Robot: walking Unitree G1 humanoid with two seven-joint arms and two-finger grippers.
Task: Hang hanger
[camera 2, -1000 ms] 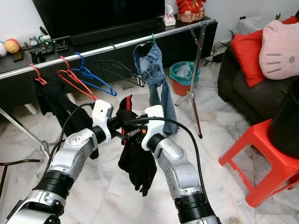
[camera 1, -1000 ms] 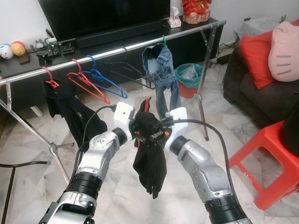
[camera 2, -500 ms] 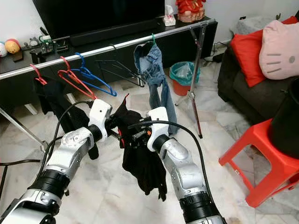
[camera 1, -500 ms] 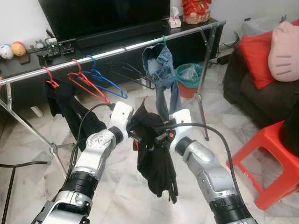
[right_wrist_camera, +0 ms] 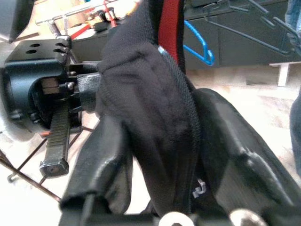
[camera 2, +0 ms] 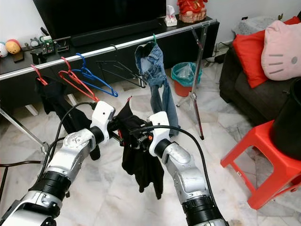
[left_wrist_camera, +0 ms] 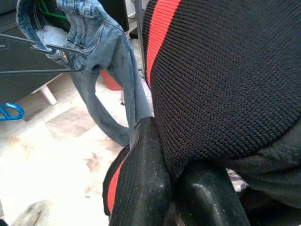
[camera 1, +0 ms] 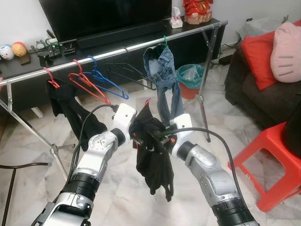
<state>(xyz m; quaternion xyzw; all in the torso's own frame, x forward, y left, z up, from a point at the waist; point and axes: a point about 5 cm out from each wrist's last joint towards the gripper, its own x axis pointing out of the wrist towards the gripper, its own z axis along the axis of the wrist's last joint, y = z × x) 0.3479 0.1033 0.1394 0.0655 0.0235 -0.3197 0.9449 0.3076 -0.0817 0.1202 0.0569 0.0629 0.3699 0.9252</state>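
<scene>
Left eye view: both arms meet at chest height, in front of the long silver clothes rail [camera 1: 117, 51]. Left gripper [camera 1: 135, 133] pinches and right gripper [camera 1: 157, 136] stands open around the same black knit garment with red stripe [camera 1: 153, 162] from opposite sides, so its top edge stays up and the rest drapes free toward the marble floor. A thin red tip [camera 1: 146, 100] of the garment's own stripe pokes up, well short of the rail. Rail already carries red wire hangers [camera 1: 87, 84], a blue wire hanger [camera 1: 106, 80], a black hanger frame [camera 1: 134, 73], a black cloth [camera 1: 66, 106] and blue denim jeans [camera 1: 164, 70]. Free rail shows between the blue hanger and the jeans, likely the target.

Right eye view: same layout. Red plastic stool [camera 2: 263, 160] and teal bin [camera 2: 186, 75] stand off to the right, clear of the path.

Left wrist view: fingers [left_wrist_camera: 146, 188] clamped narrow on the knit, fabric bunched against them. Jeans hang beyond.

Right wrist view: fingers [right_wrist_camera: 99, 165] open around a thick fold of the black cloth. The other gripper's black body sits just beside, touching the same fabric.

Judgement: garment held, not yet on rail; lift and reach forward needed.
</scene>
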